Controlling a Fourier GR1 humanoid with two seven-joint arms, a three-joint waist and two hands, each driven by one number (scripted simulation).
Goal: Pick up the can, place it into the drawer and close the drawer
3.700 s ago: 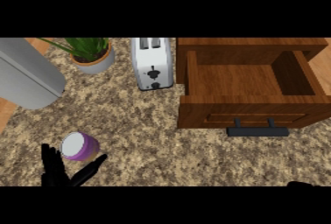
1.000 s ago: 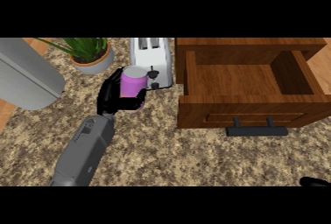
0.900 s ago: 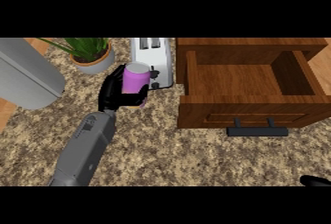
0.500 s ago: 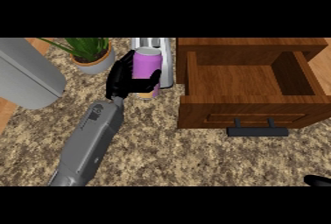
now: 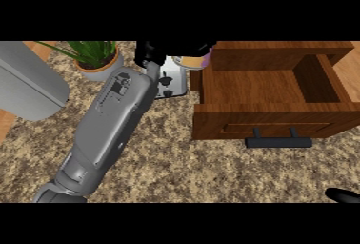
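My left hand (image 5: 172, 48) is high at the back of the counter, fingers curled round the purple can (image 5: 205, 60). Only a strip of its purple side and its pale end show under the hand. The can hangs at the left rear corner of the open wooden drawer (image 5: 262, 86), just over its left wall. The drawer is pulled out, its inside bare, with a black handle (image 5: 277, 142) on the front. My left forearm (image 5: 109, 128) stretches diagonally across the counter. A black tip of my right hand (image 5: 343, 195) shows at the lower right edge.
A white toaster (image 5: 171, 82) stands just left of the drawer, partly hidden by my arm. A potted plant (image 5: 94, 58) sits at the back left. A large grey rounded object (image 5: 26, 81) fills the left edge. The speckled stone counter (image 5: 204, 171) spreads in front.
My left hand has lifted the can off the counter's front left and carried it up and right, from beside the toaster to the drawer's left rear corner. The right hand has stayed put.
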